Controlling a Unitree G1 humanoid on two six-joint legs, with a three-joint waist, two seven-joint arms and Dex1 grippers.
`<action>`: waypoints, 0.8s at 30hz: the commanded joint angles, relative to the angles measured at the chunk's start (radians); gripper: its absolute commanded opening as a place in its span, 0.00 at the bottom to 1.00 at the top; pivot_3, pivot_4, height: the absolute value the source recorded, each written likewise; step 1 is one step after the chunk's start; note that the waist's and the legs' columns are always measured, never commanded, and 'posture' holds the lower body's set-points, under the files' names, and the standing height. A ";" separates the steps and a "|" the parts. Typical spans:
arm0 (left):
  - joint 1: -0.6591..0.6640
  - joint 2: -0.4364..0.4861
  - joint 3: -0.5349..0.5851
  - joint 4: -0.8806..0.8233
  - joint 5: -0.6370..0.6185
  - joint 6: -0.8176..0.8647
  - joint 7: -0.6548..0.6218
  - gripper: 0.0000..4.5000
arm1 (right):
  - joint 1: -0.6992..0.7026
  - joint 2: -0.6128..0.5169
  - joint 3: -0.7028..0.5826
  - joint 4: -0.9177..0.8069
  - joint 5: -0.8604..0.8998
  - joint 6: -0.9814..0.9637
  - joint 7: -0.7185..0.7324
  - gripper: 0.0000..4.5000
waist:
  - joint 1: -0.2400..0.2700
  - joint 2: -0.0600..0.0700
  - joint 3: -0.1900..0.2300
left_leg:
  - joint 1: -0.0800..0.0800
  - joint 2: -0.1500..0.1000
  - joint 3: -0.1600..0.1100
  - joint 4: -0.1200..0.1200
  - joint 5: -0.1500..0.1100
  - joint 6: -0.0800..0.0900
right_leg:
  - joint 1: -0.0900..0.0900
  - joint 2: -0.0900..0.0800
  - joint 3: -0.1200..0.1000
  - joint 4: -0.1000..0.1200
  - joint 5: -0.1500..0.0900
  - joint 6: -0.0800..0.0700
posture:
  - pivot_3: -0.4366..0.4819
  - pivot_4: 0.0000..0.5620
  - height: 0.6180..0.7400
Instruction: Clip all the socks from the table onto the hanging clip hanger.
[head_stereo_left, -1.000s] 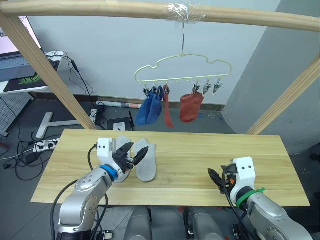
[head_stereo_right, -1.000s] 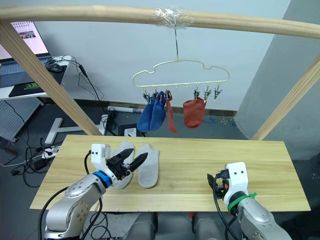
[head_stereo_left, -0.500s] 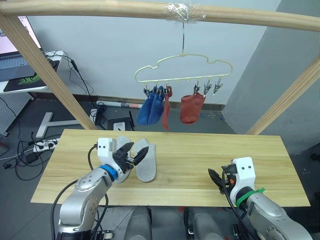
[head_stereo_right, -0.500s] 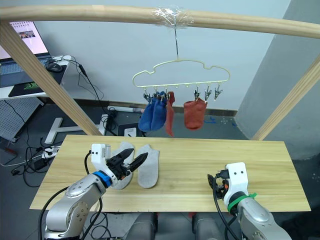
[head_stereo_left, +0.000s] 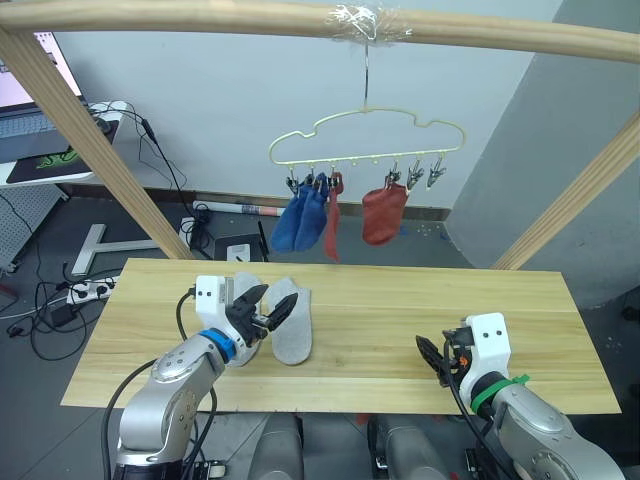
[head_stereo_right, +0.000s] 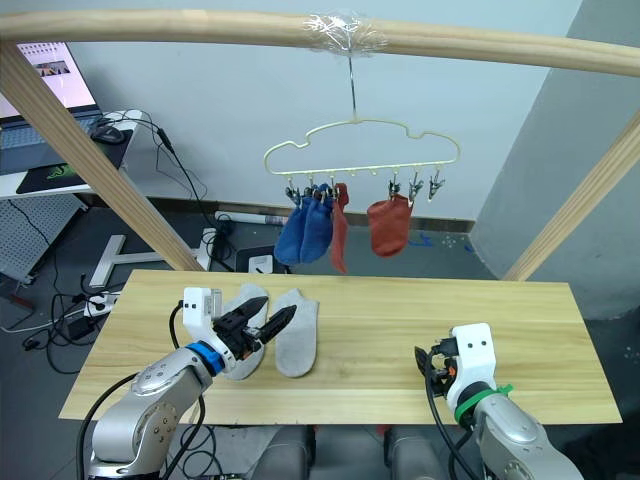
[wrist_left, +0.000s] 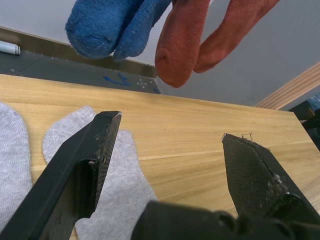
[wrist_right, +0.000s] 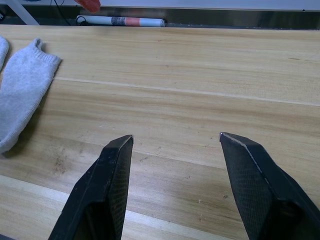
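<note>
In the left eye view, four socks hang from the clip hanger (head_stereo_left: 365, 140) at upper centre; two grey socks (head_stereo_left: 290, 320) lie on the worktop (head_stereo_left: 400, 300) at lower left, so we judge the last pair is not in hand. In the left wrist view, our left pincer (wrist_left: 165, 135) gapes above a grey sock; next, it stays open and still. In the right wrist view, our right pincer (wrist_right: 175, 140) is spread, empty

blue socks (head_stereo_left: 304, 217) | rust-red socks (head_stereo_left: 382, 214) | grey socks (head_stereo_left: 291, 321) | pale-yellow clip hanger (head_stereo_left: 366, 140)
</note>
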 joint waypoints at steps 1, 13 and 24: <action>-0.003 0.003 -0.004 -0.051 -0.015 -0.007 0.001 0.82 | -0.001 0.001 -0.017 -0.048 0.021 -0.001 0.000 0.64 | 0.000 0.000 0.000 | 0.000 0.000 0.000 0.000 0.000 0.000 | 0.000 0.000 0.000 0.000 0.000 0.000 | 0.56 0.37 1.00; -0.005 0.003 -0.007 -0.046 -0.014 -0.011 0.001 0.82 | -0.002 0.001 -0.018 -0.043 0.021 -0.006 0.002 0.64 | 0.000 0.000 0.000 | 0.000 0.000 0.000 -0.001 0.000 0.000 | 0.000 0.000 0.000 0.000 0.000 0.000 | 0.56 0.36 1.00; -0.007 0.004 -0.007 -0.044 -0.012 -0.011 0.001 0.82 | 0.002 0.000 -0.020 -0.045 0.021 -0.006 0.002 0.64 | 0.000 0.000 0.000 | 0.000 0.000 0.000 -0.001 0.000 0.000 | 0.000 0.000 0.000 0.000 -0.001 0.000 | 0.56 0.36 1.00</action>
